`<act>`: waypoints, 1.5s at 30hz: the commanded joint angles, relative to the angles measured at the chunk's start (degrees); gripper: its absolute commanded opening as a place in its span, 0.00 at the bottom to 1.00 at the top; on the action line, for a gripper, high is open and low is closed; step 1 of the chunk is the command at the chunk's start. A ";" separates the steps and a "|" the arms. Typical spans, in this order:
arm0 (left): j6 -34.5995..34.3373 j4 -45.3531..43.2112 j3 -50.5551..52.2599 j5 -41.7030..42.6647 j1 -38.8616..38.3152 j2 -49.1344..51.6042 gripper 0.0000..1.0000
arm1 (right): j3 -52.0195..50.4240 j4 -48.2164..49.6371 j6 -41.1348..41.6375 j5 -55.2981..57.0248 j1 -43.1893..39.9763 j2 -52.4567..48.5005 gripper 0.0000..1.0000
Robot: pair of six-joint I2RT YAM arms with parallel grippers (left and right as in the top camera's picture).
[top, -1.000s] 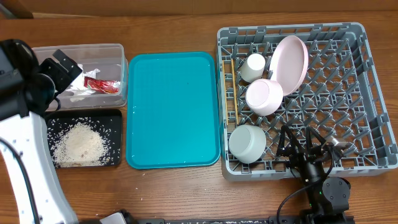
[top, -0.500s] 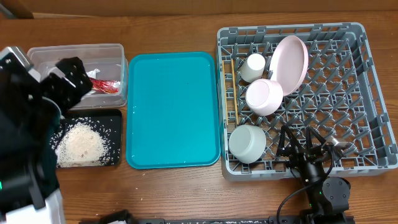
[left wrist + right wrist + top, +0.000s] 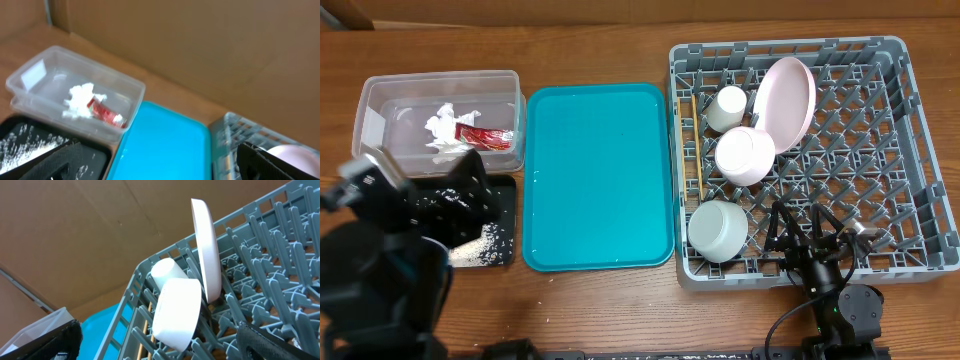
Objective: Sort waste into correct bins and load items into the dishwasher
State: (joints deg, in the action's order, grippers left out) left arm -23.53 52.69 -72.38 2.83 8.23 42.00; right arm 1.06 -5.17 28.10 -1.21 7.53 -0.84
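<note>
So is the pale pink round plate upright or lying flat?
Upright, slightly tilted: the pale pink round plate stands on edge in the grey plastic dish rack.

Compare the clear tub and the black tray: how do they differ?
The tub is clear plastic; the black tray is opaque. The tub has tall walls; the black tray is shallow. The tub holds a tissue and a red wrapper; the black tray holds rice grains. Both are rectangular, of similar footprint, and sit next to each other, left of the teal tray.
</note>
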 commanded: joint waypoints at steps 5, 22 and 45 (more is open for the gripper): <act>0.72 -17.03 28.63 1.20 -0.37 -12.81 1.00 | -0.59 0.35 0.04 0.22 -0.22 0.61 1.00; 3.02 -64.50 67.60 7.08 -0.46 -35.08 1.00 | -0.59 0.35 0.04 0.22 -0.22 0.61 1.00; 11.93 -49.33 72.11 -13.73 -7.61 -41.79 1.00 | -0.59 0.35 0.04 0.22 -0.22 0.61 1.00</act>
State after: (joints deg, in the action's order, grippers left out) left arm -14.31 3.49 -0.47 -8.91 1.08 0.99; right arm 1.06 -5.19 28.25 -1.23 7.53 -0.84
